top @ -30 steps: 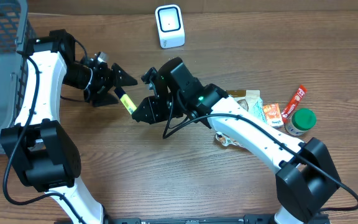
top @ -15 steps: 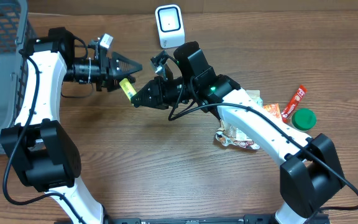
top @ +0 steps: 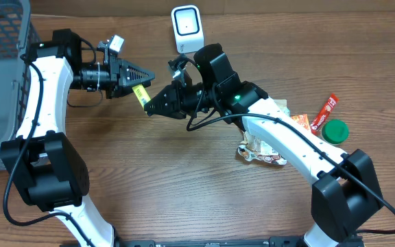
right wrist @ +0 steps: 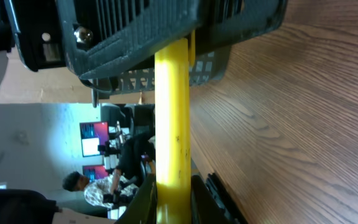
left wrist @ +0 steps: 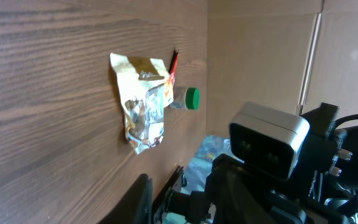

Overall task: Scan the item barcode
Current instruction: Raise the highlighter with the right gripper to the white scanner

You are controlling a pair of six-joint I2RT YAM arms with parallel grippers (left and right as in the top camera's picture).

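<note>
Yellow and plain-sided, the yellow stick (top: 141,97) hangs in the air above the bench (top: 184,199), tilted, just below and to the left of the white scanner (top: 186,29) that stands at the far edge. Any barcode or print on it is too small to make out from overhead, and the right wrist view shows only a bare yellow side. The right gripper (top: 153,110) is clenched on the stick's lower end, its two dark fingers pressed against either side of it in the right wrist view. The stick's upper end runs up against the underside of the left gripper (top: 148,74), whose fingers come in from the left drawn close to a point. Whether they are actually clamped on the stick cannot be told, since their black housing hides that end. The left wrist view does not show the stick, only the right arm's camera block in front of it. The scanner's face is a pale rounded square with no legible markings. Off to the right, well apart from the stick, a small pile lies on the bench: a crumpled foil wrapper (top: 259,152), an orange packet (top: 300,125), a red sachet (top: 328,108) with white lettering too small to read, and a green-capped jar (top: 334,130). A grey mesh basket (top: 2,75) sits at the left edge of the bench.
</note>
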